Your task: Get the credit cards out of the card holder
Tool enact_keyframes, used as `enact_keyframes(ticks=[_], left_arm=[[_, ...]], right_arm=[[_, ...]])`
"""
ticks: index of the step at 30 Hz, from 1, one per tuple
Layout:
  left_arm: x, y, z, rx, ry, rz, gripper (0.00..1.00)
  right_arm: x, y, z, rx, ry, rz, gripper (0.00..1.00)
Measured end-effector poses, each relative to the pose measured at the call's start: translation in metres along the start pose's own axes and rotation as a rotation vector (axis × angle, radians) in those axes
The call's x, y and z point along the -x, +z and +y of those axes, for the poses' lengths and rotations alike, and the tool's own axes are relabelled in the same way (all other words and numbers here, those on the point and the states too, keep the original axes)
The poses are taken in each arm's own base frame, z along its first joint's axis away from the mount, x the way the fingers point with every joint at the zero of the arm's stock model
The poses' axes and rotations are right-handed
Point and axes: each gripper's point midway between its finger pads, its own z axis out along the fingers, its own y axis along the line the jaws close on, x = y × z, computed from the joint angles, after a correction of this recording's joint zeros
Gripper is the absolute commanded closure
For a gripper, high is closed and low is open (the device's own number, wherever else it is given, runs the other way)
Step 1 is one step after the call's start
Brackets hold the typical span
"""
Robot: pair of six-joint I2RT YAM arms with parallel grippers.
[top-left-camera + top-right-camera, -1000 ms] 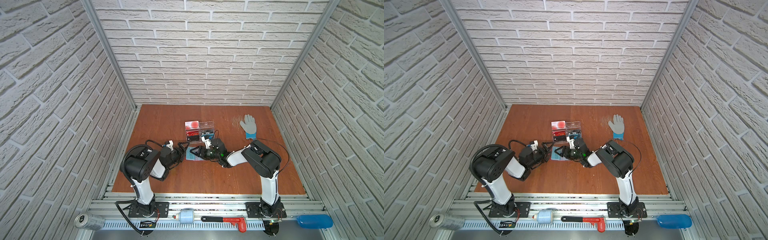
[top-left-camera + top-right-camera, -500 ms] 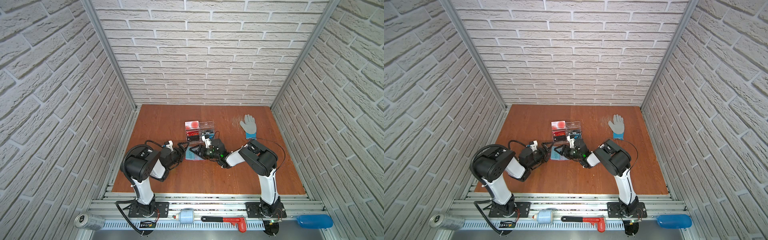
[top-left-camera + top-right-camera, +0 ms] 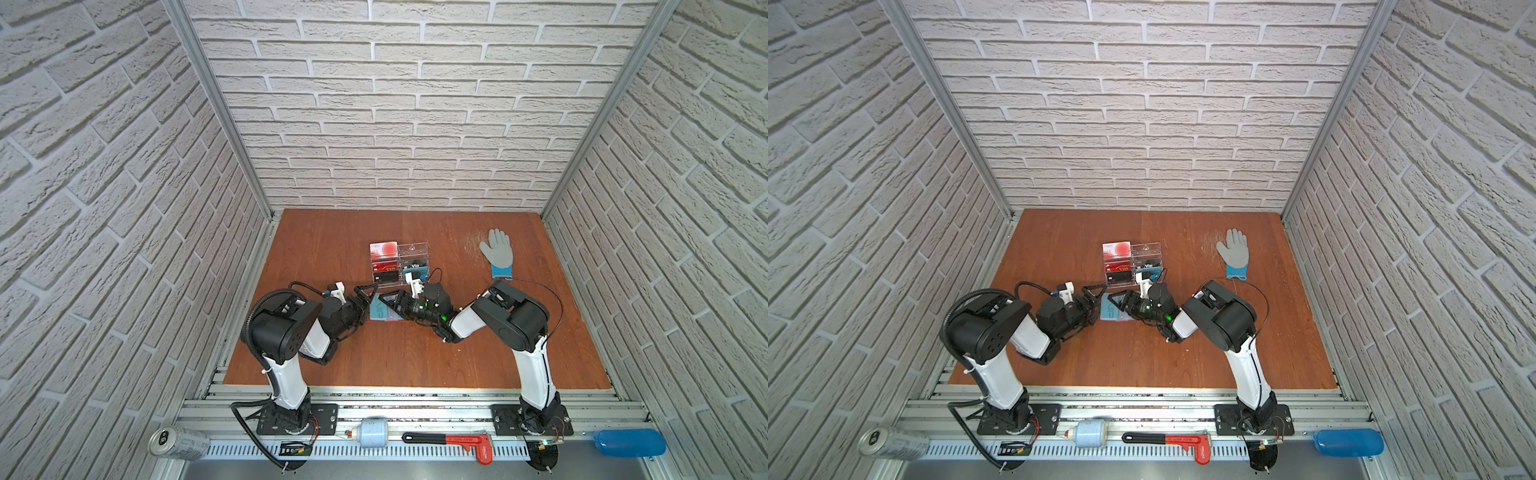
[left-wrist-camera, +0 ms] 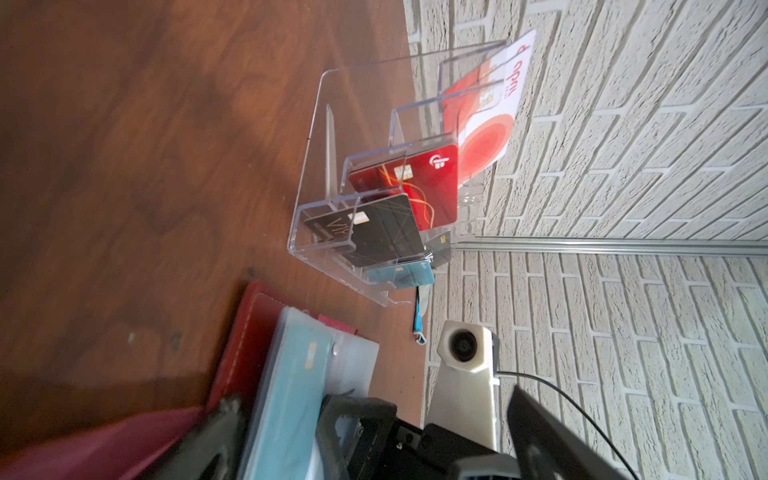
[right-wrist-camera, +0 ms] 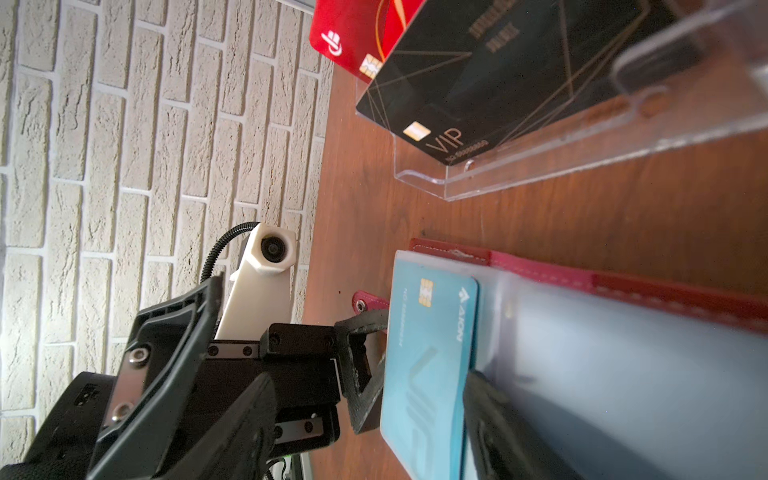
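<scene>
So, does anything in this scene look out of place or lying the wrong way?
Yes. A grey glove lies flat on the table, far right, and looks like a stray. A drink can stands upright on the metal frame in front, at the left corner.

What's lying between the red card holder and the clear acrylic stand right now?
Nothing. Only a bare strip of the wooden table separates the card holder from the acrylic stand. This is clearest in the right wrist view.
</scene>
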Motion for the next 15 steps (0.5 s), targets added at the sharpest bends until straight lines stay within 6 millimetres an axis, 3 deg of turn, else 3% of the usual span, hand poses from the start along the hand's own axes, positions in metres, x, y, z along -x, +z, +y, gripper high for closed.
enact_keyframes(ticks=[15], left_arm=[[0.0000,-0.0003,0.0003,-0.025,-0.010,-0.006,0.02]], right_arm=[[-0.0054,0.0000,-0.0003,-0.023,-0.042,-0.035,0.28]])
